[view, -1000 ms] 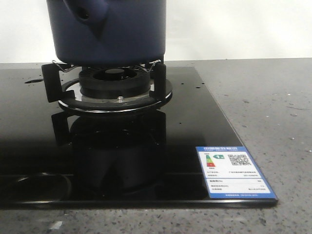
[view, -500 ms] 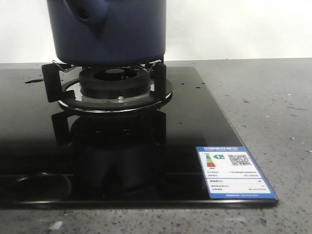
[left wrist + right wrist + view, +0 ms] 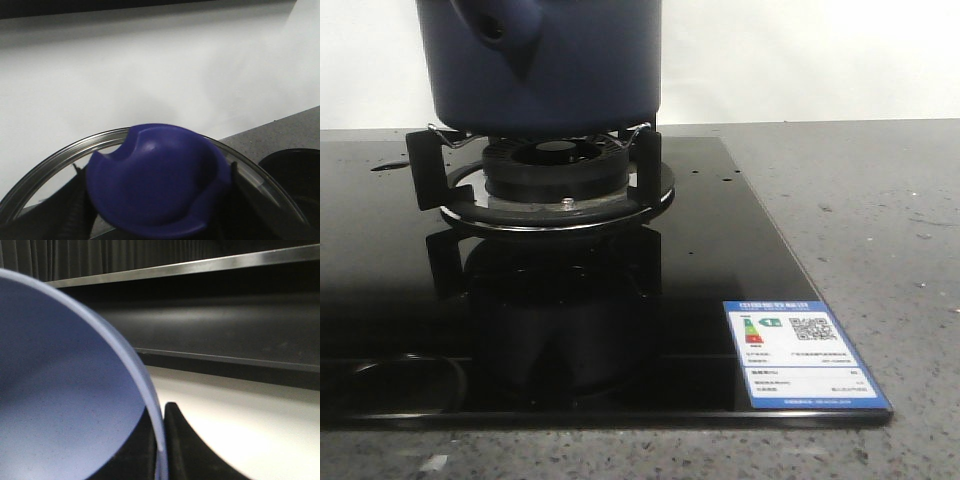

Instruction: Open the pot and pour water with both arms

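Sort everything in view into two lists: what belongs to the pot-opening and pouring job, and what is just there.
Job:
- dark navy-blue glossy pot
- glass lid with blue knob
- periwinkle-blue bowl

Just there:
- black glass gas hob
- blue-and-white energy label sticker
- grey speckled countertop

The pot (image 3: 545, 65) is cut off above by the front view's edge (rim unseen). Neither arm appears there. In both wrist views the fingers are mostly hidden, close objects blurred.
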